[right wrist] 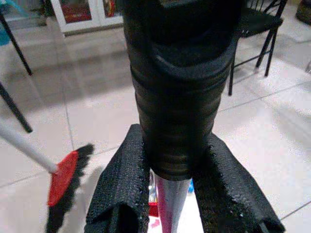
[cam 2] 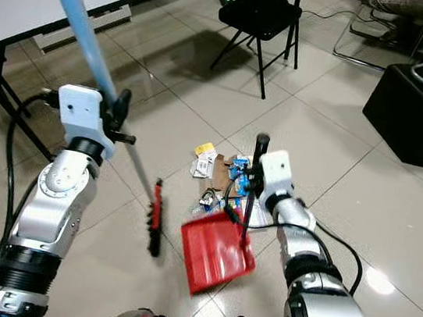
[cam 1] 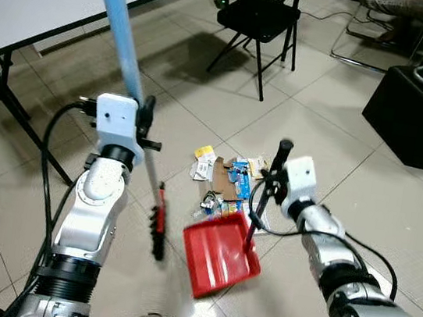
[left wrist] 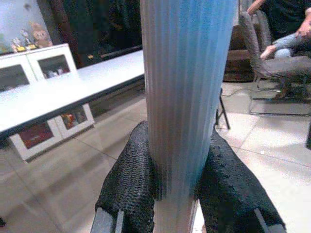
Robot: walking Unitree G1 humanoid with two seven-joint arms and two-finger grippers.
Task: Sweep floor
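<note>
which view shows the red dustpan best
The left eye view: the whole red dustpan lies on the tiles beside the litter pile, its handle held by the right hand. The right eye view shows much the same. The right wrist view catches just a red sliver below the black grip.

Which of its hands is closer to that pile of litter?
Right. The right end effector grips the dustpan handle beside the litter; the left end effector holds the broom farther off.

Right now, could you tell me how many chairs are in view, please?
2: a black folding metal chair stands beside the long white table; a grey-framed chair, partly cut off, holds a seated person.
</note>
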